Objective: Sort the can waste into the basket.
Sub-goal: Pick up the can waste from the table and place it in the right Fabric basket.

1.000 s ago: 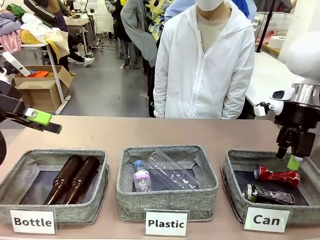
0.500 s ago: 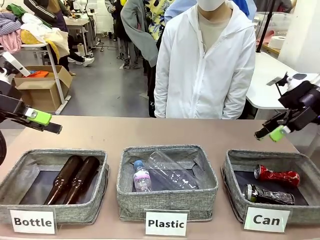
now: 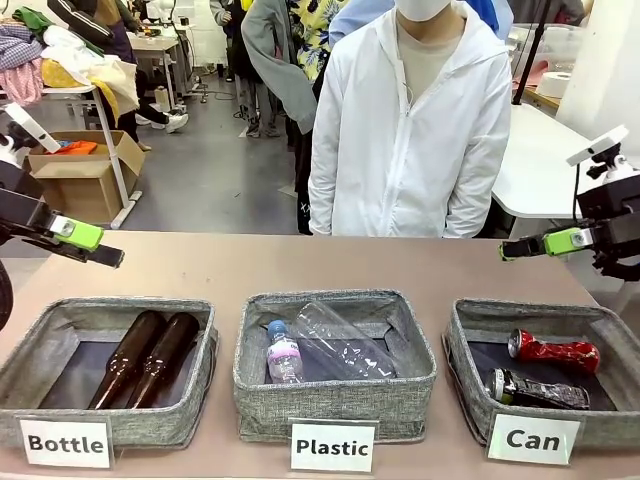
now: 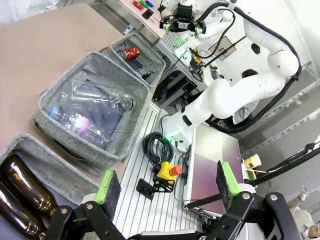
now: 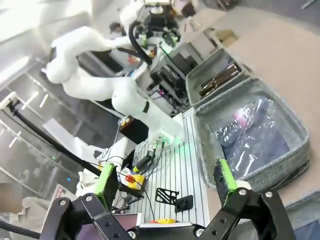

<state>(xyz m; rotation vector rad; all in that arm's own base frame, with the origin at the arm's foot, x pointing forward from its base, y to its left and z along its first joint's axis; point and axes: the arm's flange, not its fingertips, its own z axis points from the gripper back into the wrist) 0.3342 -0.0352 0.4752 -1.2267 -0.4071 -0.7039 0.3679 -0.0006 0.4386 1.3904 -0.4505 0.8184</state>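
Left edge of the surface: left hand [image 3: 85, 240], empty, green pads spread apart in its wrist view [image 4: 165, 182], held level above the near-left corner; parked clear of the bins, by my reading, since nothing there is its job.

Near-left corner: bin signed "Bottle" [image 3: 40, 345], two brown glass bottles [image 3: 148, 358] lying side by side inside.

Near edge, middle: bin signed "Plastic" [image 3: 335, 385], holding clear plastic bottles [image 3: 325, 345], one with a pale label.

Far edge, middle: a person in a white jacket [image 3: 410, 130], standing back from the surface.

Near-right corner: the basket [image 3: 462, 360], signed "Can". The can waste lies inside it: red can [image 3: 555, 352] towards the far side, black-and-blue can [image 3: 538, 390] nearer the sign. Both sorted; task looks finished.

Right edge: right hand [image 3: 535, 244], empty, pads apart in its wrist view [image 5: 165, 182], turned sideways and pointing across the surface. One second ago it hung fingers-down over the basket just above the red can; it has since lifted and swung out level, apparently withdrawing after release. Cans and left hand unmoved.
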